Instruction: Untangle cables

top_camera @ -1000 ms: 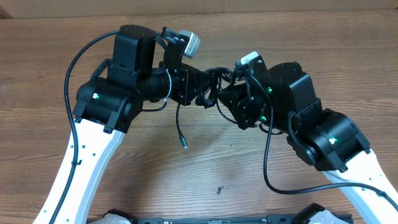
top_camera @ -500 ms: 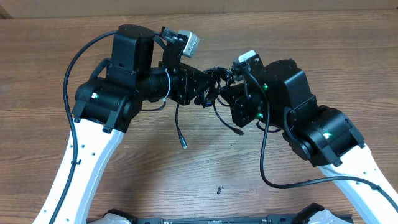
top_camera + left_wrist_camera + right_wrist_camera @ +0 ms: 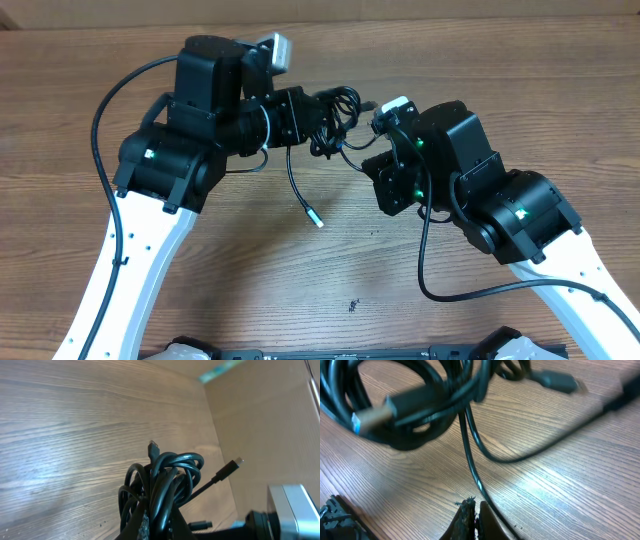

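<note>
The cables [image 3: 338, 105] are a black knot held up off the table [image 3: 520, 70], between your two arms. Your left claw [image 3: 314, 118] is pinching the knot. Your right claw [image 3: 471, 514] is pressed together, with one thin strand [image 3: 470, 445] right at its tips. A loose plug [image 3: 317, 221] trails away from the knot.

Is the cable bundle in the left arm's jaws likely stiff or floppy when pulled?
Probably floppy: a loose strand droops from the cable bundle toward the table. Likely light: the left jaws seem to hold the whole knot off the wood. Its loops look interlocked, so pulling may tighten them.
</note>
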Controlling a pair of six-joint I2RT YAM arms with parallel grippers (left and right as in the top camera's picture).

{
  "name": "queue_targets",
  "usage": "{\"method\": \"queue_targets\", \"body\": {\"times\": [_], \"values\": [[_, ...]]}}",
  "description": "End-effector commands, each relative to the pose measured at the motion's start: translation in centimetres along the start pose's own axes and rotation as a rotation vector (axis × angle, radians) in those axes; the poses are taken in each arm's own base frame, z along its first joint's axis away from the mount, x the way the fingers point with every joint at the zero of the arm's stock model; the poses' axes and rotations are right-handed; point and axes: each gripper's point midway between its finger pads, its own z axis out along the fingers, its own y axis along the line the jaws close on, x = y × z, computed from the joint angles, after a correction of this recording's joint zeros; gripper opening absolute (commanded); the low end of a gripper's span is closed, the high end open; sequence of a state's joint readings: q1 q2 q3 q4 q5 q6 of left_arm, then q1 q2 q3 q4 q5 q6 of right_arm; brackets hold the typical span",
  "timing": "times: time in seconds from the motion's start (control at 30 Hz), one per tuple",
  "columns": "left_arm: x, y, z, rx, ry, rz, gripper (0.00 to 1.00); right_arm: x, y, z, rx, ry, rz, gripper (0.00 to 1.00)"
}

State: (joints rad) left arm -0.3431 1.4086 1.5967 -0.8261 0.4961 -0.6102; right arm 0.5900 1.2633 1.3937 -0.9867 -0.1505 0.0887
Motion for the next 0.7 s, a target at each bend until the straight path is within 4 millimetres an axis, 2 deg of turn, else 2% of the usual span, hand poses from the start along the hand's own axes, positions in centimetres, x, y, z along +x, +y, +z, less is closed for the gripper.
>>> {"method": "queue_targets", "body": {"times": [0.0, 0.2, 0.33, 0.43, 0.67], "values": [[-1.3, 0.3, -1.7, -0.025, -0.060, -0.055, 0.04, -0.2, 0.2, 0.0, -0.006, -0.011, -0.012, 0.04], [-0.5, 0.6, -1.6, -0.040, -0.030, -0.013, 0.04, -1.7, 0.9, -0.1, -0.038, -0.071, -0.023, 0.04], [-0.2, 0.8, -1.6, -0.045, -0.016, -0.016, 0.05, -2.9, 2.1, -0.3, -0.104, -0.117, -0.038, 0.11], [-0.1, 0.7, -1.6, -0.042, -0.014, -0.012, 0.04, -3.2, 2.5, -0.4, -0.129, -0.127, -0.042, 0.15], [-0.2, 0.7, -1.6, -0.042, -0.015, 0.047, 0.04, -3.3, 4.1, -0.7, -0.222, -0.129, -0.054, 0.14]]}}
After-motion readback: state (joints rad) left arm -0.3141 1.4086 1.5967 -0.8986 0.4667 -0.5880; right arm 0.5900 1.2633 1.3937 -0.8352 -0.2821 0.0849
